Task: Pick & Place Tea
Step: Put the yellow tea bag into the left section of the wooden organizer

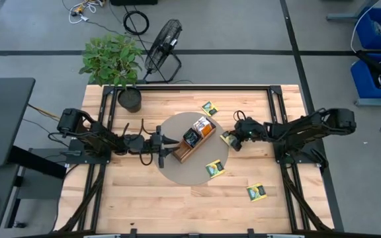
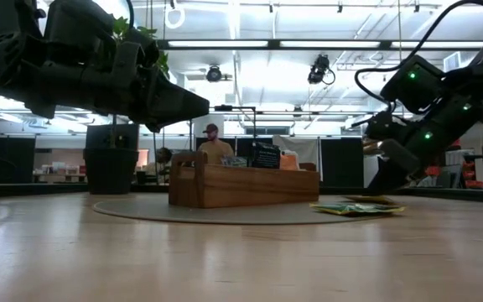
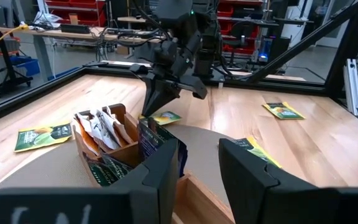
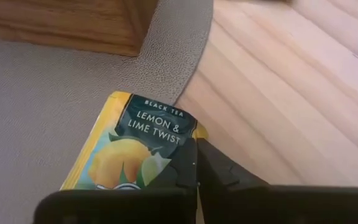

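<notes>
Two dark jointed arms, each ending in a two-finger gripper

Both arms are showing matte black housings with black cables running alongside. The right arm is displaying small green indicator lights. The left gripper fingers are appearing thick, blocky and black with angular edges.

The wooden tray sits on the round mat at the bench's middle. Loose tea packets lie around the tray; more stand inside it. A plant pot stands beyond the mat.
</notes>
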